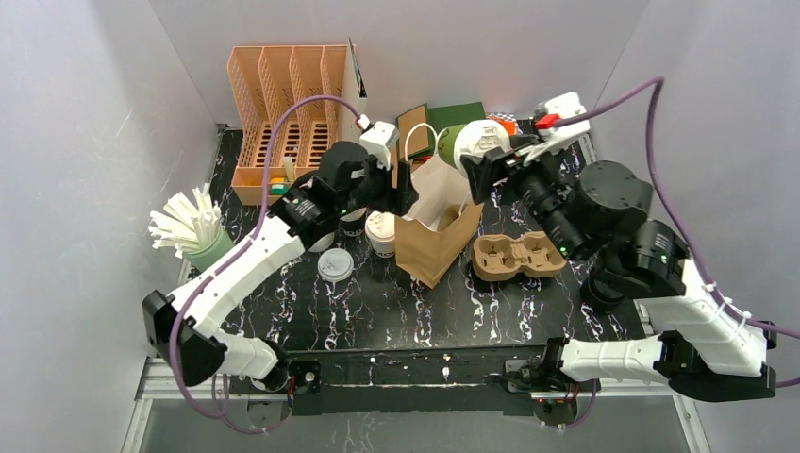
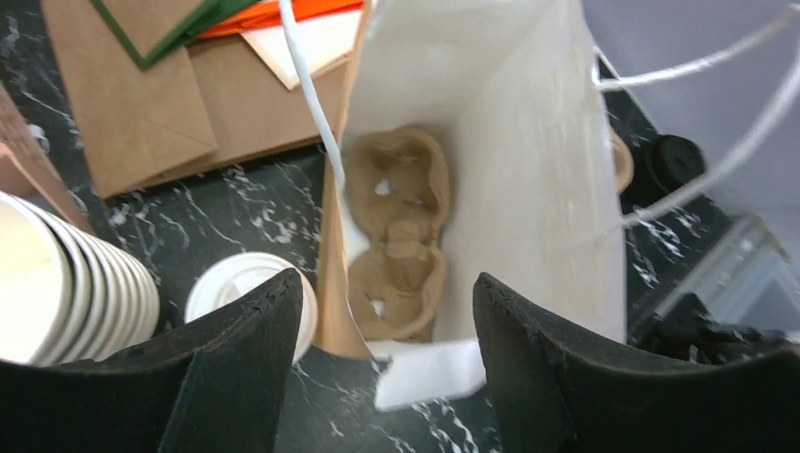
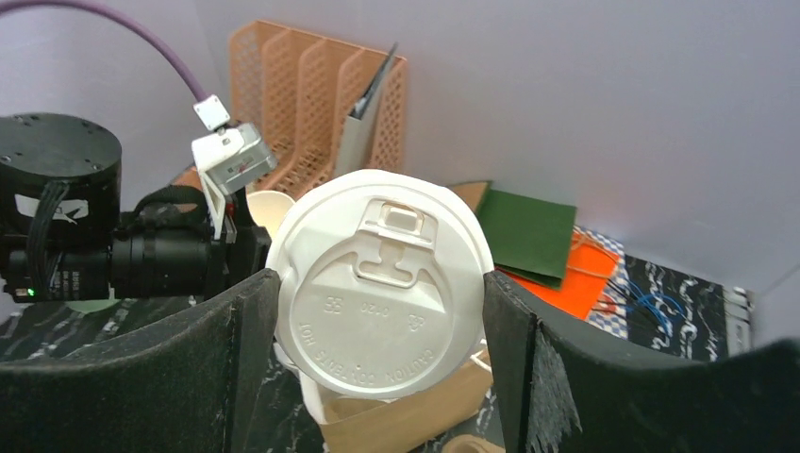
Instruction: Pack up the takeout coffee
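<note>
Left wrist: tray (image 2: 396, 236) inside bag (image 2: 528, 142), left claw (image 2: 387, 281) wide, right claw (image 3: 377, 278) holding lidded cup (image 3: 377, 321)

Your left arm (image 1: 250, 257) reached forward and rightward, its left fingers (image 2: 236, 377) spread apart and holding nothing. Your right arm (image 1: 703, 316) bent back leftward, right fingers (image 3: 189, 377) clamped on a lidded cup (image 3: 382, 293).

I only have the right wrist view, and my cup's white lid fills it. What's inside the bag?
Observer: A cardboard carrier lies on the floor of the paper bag, with no cup in it.
Operator: Where's the left gripper?
Observer: The left gripper is open, just above the bag's rim.
Operator: Any other coffee waiting?
Observer: Besides the green cup in your right gripper, one lidded cup stands on the table beside the bag.
</note>
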You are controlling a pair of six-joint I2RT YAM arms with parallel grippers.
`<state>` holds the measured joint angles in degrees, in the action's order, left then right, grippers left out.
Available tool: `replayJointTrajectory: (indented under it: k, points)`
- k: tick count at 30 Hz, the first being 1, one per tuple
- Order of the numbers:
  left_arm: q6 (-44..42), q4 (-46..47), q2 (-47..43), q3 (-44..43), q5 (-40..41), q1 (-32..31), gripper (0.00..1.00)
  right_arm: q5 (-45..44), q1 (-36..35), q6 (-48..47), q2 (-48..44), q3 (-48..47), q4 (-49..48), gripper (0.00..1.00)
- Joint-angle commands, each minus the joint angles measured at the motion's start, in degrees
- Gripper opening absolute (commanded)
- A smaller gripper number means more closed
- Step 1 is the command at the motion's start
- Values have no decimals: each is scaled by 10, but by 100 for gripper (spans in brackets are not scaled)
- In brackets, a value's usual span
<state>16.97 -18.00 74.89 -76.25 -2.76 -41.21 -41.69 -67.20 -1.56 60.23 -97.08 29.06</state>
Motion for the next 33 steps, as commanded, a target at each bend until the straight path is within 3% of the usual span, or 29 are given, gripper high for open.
replayJointTrajectory:
  k: [1,7,9,14,20,24,28,31,33]
  points:
    - [-57,3,44,-53,102,-18,64,-73,-1,-13,1,8,-12,61]
    - [-62,-23,113,-100,154,-38,55,-87,-1,-17,-1,3,-9,60]
    - [-41,-39,123,-111,175,-43,47,-92,-1,-10,7,-3,1,60]
    - [59,-81,121,-130,195,-50,13,-94,0,10,30,-15,27,60]
    - [194,-117,105,-148,190,-61,1,-86,-1,49,56,-39,76,60]
    - [281,-115,85,-127,203,-75,1,-69,-1,76,80,-60,115,60]
    - [400,-39,25,-12,273,-120,7,-65,-1,95,101,-72,143,59]
    - [431,-2,-2,27,330,-156,20,-66,-1,101,99,-66,147,58]
    - [425,0,-9,31,354,-168,37,-69,-1,105,97,-62,149,58]
